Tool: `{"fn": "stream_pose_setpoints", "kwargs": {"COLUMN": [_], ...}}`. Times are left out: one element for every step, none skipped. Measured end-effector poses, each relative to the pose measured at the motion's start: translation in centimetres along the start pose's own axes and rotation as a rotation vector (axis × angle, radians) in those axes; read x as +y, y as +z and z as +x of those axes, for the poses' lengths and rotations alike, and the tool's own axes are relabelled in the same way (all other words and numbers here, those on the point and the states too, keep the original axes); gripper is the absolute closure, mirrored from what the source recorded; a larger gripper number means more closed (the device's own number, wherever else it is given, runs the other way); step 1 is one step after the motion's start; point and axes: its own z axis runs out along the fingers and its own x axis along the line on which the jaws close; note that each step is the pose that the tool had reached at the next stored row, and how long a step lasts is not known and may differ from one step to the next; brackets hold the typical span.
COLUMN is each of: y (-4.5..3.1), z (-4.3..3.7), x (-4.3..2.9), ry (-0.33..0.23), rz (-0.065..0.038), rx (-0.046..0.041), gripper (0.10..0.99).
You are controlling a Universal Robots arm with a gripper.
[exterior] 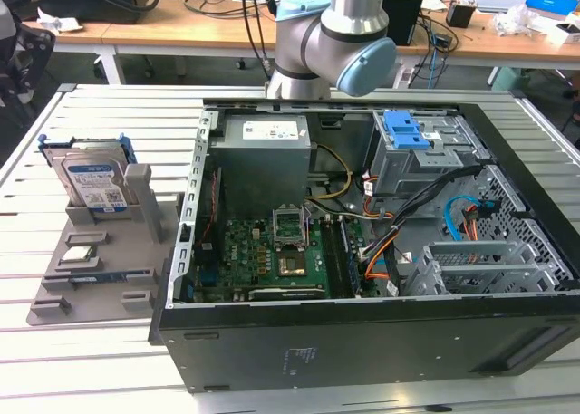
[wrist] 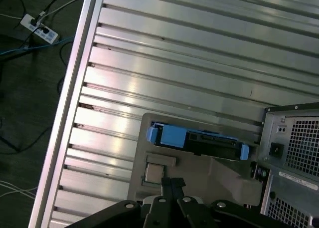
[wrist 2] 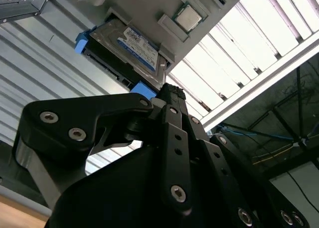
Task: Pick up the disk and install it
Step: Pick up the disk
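Observation:
The disk (exterior: 91, 183), a silver-grey hard drive with a white-and-blue label and blue rails, stands on edge in a grey holder (exterior: 100, 269) at the exterior view's left. It also shows in the second wrist view as the disk (wrist 2: 134, 46), label side visible, and edge-on in the first wrist view as the disk (wrist: 197, 138). My gripper (wrist 2: 172, 91) hangs some way off the disk with its black fingers pressed together and nothing between them. The gripper (wrist: 172, 183) points toward the holder, apart from the disk.
An open computer case (exterior: 190, 215) lies beside the holder, with a blue latch piece (exterior: 412, 133) on its drive cage. A small silver chip (exterior: 79, 254) rests on the holder. The slatted metal table (wrist: 199, 48) stretches beyond; cables lie on the floor past its edge.

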Motion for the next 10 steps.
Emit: {"fn": "stream_pose_setpoints", "kwargs": {"y": [0.0, 0.0, 0.0, 0.0, 0.0, 0.0, 0.0, 0.0, 0.0, 0.0], "z": [0.0, 0.0, 0.0, 0.0, 0.0, 0.0, 0.0, 0.0, 0.0, 0.0], "x": [0.0, 0.0, 0.0, 0.0, 0.0, 0.0, 0.0, 0.0, 0.0, 0.0], "ry": [-0.009, -0.016, -0.025, -0.032, -0.041, -0.048, -0.061, -0.076, -0.091, -0.107], "rz": [0.0, 0.0, -0.001, -0.001, -0.001, -0.001, -0.001, -0.002, -0.002, -0.003], "rx": [0.0004, 0.0007, 0.0011, 0.0015, 0.0018, 0.0022, 0.0027, 0.0034, 0.0041, 0.0048], "gripper": [0.98, 0.98, 0.98, 0.98, 0.98, 0.98, 0.98, 0.98, 0.98, 0.98]}}
